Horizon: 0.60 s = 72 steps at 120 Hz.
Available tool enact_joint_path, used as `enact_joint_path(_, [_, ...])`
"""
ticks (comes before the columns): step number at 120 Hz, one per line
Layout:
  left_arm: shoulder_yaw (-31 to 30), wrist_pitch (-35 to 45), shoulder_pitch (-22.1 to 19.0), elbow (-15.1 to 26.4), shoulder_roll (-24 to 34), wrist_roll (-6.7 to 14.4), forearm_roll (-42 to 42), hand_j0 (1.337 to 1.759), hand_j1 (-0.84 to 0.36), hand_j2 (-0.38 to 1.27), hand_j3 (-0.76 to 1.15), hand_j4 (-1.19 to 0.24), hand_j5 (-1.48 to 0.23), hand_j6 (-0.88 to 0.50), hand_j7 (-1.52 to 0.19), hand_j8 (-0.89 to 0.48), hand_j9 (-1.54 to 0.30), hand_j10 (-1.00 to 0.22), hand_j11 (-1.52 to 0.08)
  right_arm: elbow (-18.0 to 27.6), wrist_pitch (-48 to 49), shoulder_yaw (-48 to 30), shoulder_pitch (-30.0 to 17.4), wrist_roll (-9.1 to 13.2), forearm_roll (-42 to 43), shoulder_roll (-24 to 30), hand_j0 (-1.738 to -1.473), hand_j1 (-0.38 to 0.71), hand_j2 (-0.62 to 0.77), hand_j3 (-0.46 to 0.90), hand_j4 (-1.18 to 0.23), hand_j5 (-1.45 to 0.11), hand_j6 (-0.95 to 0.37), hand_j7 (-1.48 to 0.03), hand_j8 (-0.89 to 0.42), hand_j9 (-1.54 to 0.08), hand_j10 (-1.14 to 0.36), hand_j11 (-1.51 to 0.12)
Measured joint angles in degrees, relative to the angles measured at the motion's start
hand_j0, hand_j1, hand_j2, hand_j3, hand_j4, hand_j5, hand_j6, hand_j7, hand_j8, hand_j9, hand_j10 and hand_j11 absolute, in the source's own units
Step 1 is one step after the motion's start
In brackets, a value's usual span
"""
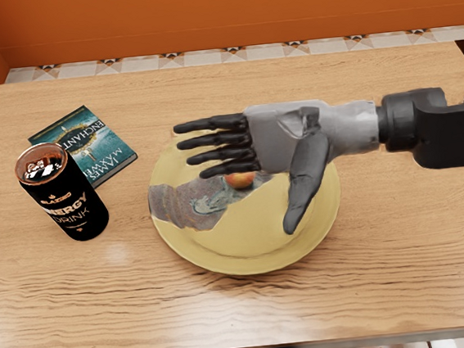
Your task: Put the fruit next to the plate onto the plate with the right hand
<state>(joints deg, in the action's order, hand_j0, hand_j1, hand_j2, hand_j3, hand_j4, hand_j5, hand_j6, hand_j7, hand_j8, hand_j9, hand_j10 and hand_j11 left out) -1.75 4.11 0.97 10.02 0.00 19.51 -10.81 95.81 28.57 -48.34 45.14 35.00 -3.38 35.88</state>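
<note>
Fruit (239,179), small, round and reddish-orange, lies inside the rim of the plate (248,255), a little above the plate's middle in the centre of the frame. Only its lower part shows; the rest is hidden under the lowest finger of the right hand (274,141). Whether that finger touches the fruit cannot be told. The hand is open and holds nothing: its four dark fingers (212,140) stretch out straight toward the left of the frame, slightly spread, and the thumb (303,185) points down across the plate's right half. The arm comes in from the right edge of the frame.

The plate is pale yellow with a brownish-grey painted patch on its left side. It rests on the wooden bench (403,240). At centre left, well apart from the plate, a black energy drink can (61,190) stands upright. Just behind it, toward the upper left, a book (83,145) lies flat.
</note>
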Motion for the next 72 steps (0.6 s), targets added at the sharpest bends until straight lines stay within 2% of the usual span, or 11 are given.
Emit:
enact_joint_path(12, [0.0, 0.0, 0.0, 0.0, 0.0, 0.0, 0.0, 1.658, 0.33, 0.0, 0.0, -0.02, -0.02, -0.02, -0.02, -0.02, -0.02, -0.02, -0.02, -2.15, 3.97, -1.54, -4.31, 0.0, -10.19, 5.19, -1.658, -0.34, 0.0, 0.0, -0.01, -0.01, 0.0, -0.01, 0.0, -0.01, -0.01, -0.01])
enact_joint_path(28, [-0.01, 0.0, 0.69, 0.01, 0.0, 0.0, 0.0, 1.658, 0.33, 0.0, 0.0, -0.02, -0.02, -0.02, -0.02, -0.02, -0.02, -0.02, -0.02, -4.73, 5.76, -1.54, -7.32, 0.0, -19.06, 14.17, -1.658, -0.35, 0.0, 0.0, 0.0, -0.01, 0.0, -0.01, 0.0, -0.01, 0.0, -0.01])
enact_joint_path(55, [0.0, -0.03, 0.97, 0.0, 0.0, 0.0, 0.0, 1.658, 0.33, 0.0, 0.0, -0.02, -0.02, -0.02, -0.02, -0.02, -0.02, -0.02, -0.02, -9.7, 6.38, -1.15, -9.49, 0.0, -23.42, 20.94, -1.658, -0.35, 0.0, 0.0, 0.0, 0.0, 0.0, 0.0, 0.0, 0.0, 0.0, 0.0])
enact_joint_path(72, [0.05, -0.05, 0.97, 0.0, 0.0, 0.0, -0.01, 1.658, 0.33, 0.0, 0.0, -0.02, -0.02, -0.02, -0.02, -0.02, -0.02, -0.02, -0.02, -11.68, 6.44, -0.55, -11.25, 0.0, -24.14, 22.95, -1.658, -0.35, 0.0, 0.0, 0.0, 0.0, 0.0, 0.0, 0.0, 0.0, 0.0, 0.0])
